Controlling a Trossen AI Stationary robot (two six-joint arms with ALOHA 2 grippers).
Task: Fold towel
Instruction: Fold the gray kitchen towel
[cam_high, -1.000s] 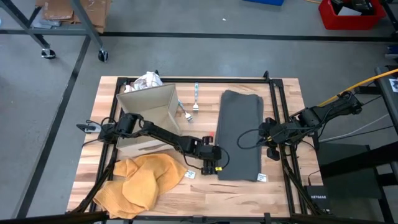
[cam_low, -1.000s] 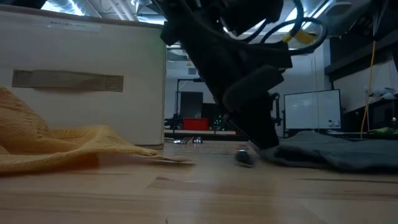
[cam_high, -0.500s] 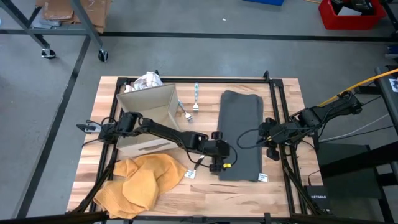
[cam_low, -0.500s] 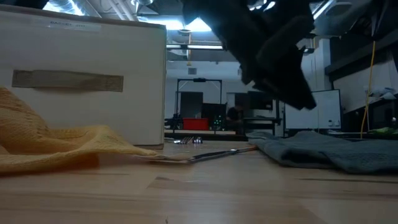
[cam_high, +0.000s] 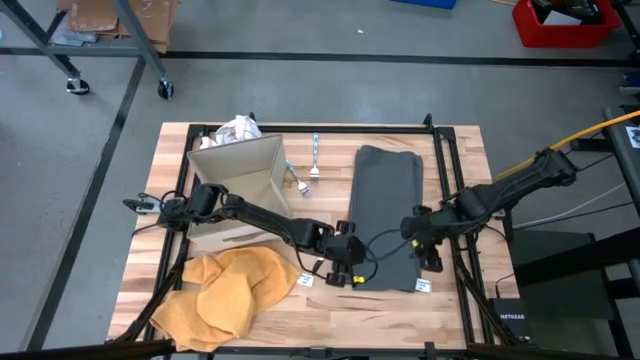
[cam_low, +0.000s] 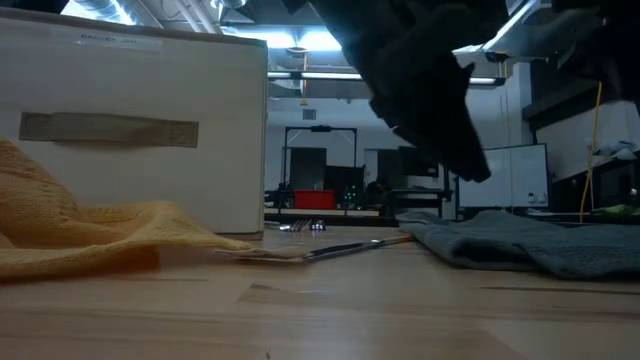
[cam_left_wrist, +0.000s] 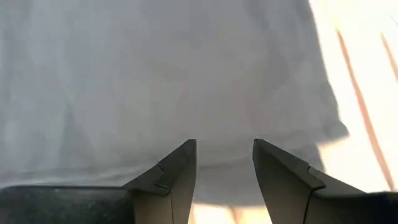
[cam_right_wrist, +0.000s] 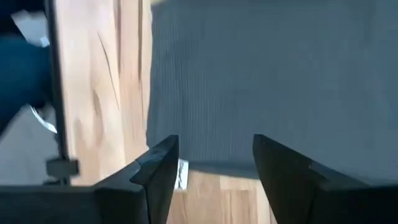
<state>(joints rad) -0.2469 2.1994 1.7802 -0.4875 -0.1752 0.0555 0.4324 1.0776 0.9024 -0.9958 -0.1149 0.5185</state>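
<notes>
Grey towel (cam_high: 388, 218) lay folded in a long strip on the right half of the wooden surface (cam_high: 330, 313), flat, running front to back. Left end effector (cam_high: 347, 272) hung at the towel's near left corner; its wrist view showed both fingers (cam_left_wrist: 171, 177) apart with pale cloth between and beyond them, nothing clamped. Right end effector (cam_high: 418, 240) sat over the towel's near right edge, fingers (cam_right_wrist: 157, 168) spread, towel and bare wood visible in the gap, nothing held. Whether either touched the cloth could not be told from above.

Low view: a dark arm mass (cam_low: 425, 90) blocked the upper middle, and which arm it was stayed unclear. The towel (cam_low: 530, 243) showed as a low grey mound at right, its far end cut off by the frame.

Yellow cloth (cam_high: 225, 293) lay crumpled at the front left, partly off the surface edge. A cardboard box (cam_high: 243, 180) stood behind it, partly hidden by the left arm. White crumpled stuff (cam_high: 238, 130) behind the box was hard to identify. A fork (cam_high: 314, 158) lay between box and towel. Small white tags (cam_high: 421, 286) near the towel's front were too small to read.
</notes>
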